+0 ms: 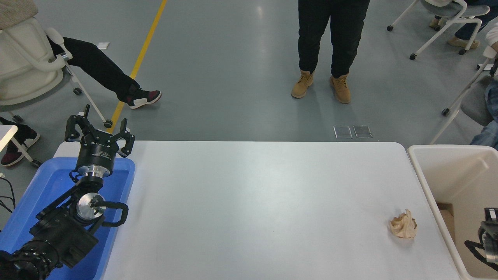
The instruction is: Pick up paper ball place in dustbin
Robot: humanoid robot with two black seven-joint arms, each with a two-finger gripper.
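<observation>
On table's right, paper ball [403,224] well apart from right pincer [486,241], state unclear

Paper ball [403,225]: wrinkled tan paper, matt. Dustbin [430,182]: smooth cream plastic. Table [253,202] smooth white (slight sheen). Tray [120,182] glossy blue plastic.

Black arms, silver wrist rings, black left claw [99,130]

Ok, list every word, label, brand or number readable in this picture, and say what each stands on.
Left tool: white print on its black body, too small and blurred to read.
Right arm's tool at the right edge: a pale patch, no legible text.
Paper ball, dustbin, blue tray, table: no text visible.
</observation>
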